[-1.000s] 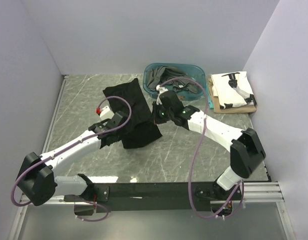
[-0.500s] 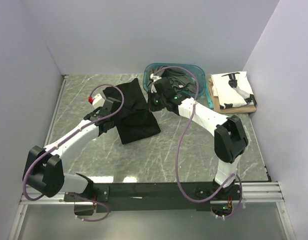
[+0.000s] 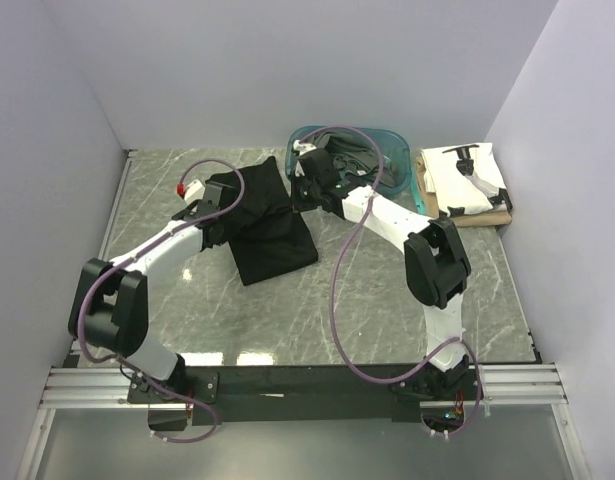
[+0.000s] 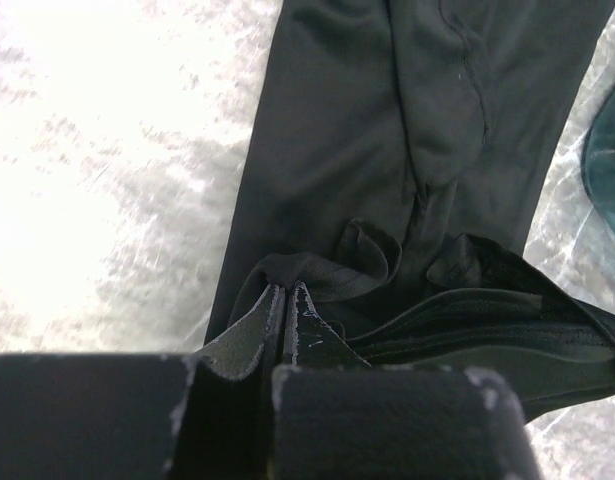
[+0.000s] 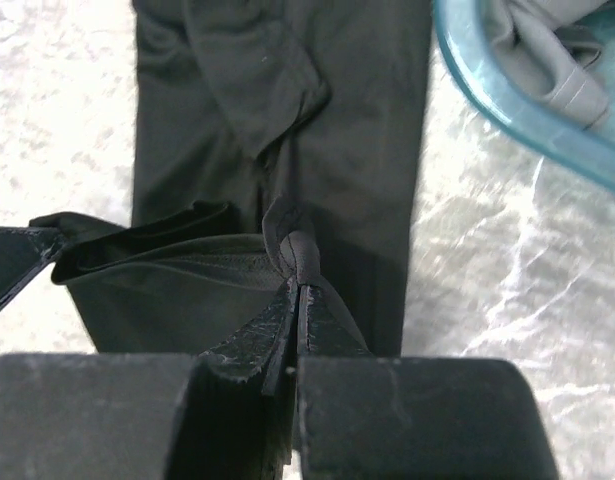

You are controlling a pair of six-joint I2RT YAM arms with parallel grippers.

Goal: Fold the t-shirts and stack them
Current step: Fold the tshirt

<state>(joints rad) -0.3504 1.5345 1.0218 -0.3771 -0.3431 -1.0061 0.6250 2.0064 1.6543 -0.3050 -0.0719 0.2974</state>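
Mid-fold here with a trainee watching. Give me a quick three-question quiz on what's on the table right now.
1. True or false: the left gripper and the right gripper both have their jaws shut on the black t-shirt.
2. Where is the white printed t-shirt? A: folded, right of the teal tub. B: inside the tub. C: under the black t-shirt.
3. Fill in: the crumpled cloth in the tub is ___ in colour.
Key: 1 true; 2 A; 3 grey.
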